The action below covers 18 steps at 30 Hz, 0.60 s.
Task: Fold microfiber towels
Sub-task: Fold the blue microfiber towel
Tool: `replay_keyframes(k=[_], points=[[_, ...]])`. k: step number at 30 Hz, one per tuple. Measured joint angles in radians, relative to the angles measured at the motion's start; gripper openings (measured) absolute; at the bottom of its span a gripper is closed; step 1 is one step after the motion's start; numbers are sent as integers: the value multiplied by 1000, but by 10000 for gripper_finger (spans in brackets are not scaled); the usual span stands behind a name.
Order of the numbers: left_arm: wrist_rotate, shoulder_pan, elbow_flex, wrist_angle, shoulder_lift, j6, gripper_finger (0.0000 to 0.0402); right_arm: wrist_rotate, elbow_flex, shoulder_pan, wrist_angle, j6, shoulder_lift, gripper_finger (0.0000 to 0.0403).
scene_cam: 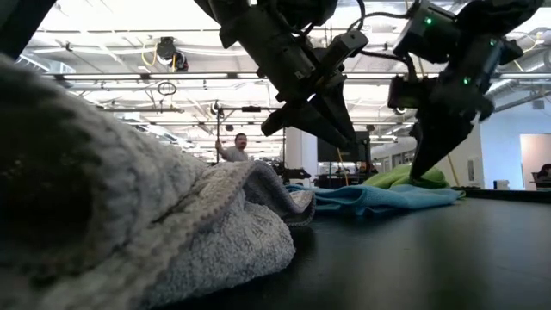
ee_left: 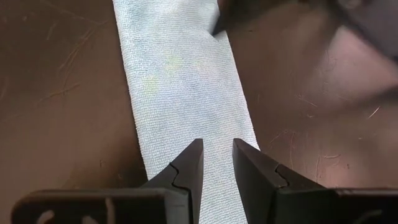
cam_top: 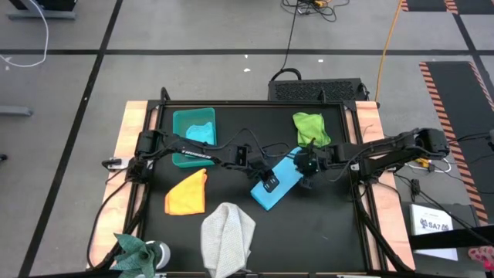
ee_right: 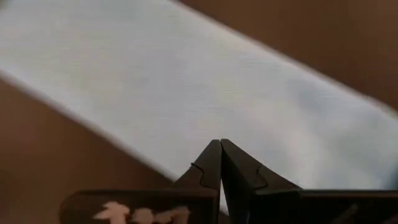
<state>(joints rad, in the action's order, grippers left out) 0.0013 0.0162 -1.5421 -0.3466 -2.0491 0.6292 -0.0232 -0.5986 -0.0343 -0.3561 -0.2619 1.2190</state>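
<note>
Blue is what sits at the middle of the black table (cam_top: 324, 232) from above: the light blue towel (cam_top: 279, 182), folded into a long strip lying on a slant. The left arm reaches in from the left edge and bends across, its left gripper (cam_top: 270, 184) over the strip's lower half. The right arm stretches in from the right, its right gripper (cam_top: 307, 164) at the strip's upper end. Around them lie the lime green towel (cam_top: 310, 128) at the far side, the orange-yellow towel (cam_top: 187, 193) to the left, the light grey towel (cam_top: 228, 235) at the near edge, and a teal towel (cam_top: 202, 133) bunched in the teal bin (cam_top: 180, 123).

From table height the grey towel (scene_cam: 164, 232) fills the foreground. Both grippers point steeply down at the blue towel (scene_cam: 379, 198), with the green one (scene_cam: 405, 176) behind it. A person (scene_cam: 234, 148) stands far off in the room.

The left wrist camera shows the left gripper (ee_left: 216, 163) with its fingers partly apart, nothing between them, poised over the pale strip (ee_left: 180, 81).

The right wrist camera shows the right gripper (ee_right: 220, 155) with fingers pressed together, tips at the strip (ee_right: 205, 93); whether cloth is pinched I cannot tell.
</note>
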Motion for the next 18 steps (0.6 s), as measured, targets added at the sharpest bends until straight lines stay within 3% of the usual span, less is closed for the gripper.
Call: replay_keyframes(k=[4, 14, 18], points=[[0, 0, 0, 0, 0, -3, 88, 108, -4, 23, 2, -29, 0, 0], [0, 0, 0, 0, 0, -4, 88, -29, 65, 40, 0, -18, 0, 0], [0, -1, 0, 0, 0, -3, 88, -32, 107, 40, 22, -17, 0, 0]])
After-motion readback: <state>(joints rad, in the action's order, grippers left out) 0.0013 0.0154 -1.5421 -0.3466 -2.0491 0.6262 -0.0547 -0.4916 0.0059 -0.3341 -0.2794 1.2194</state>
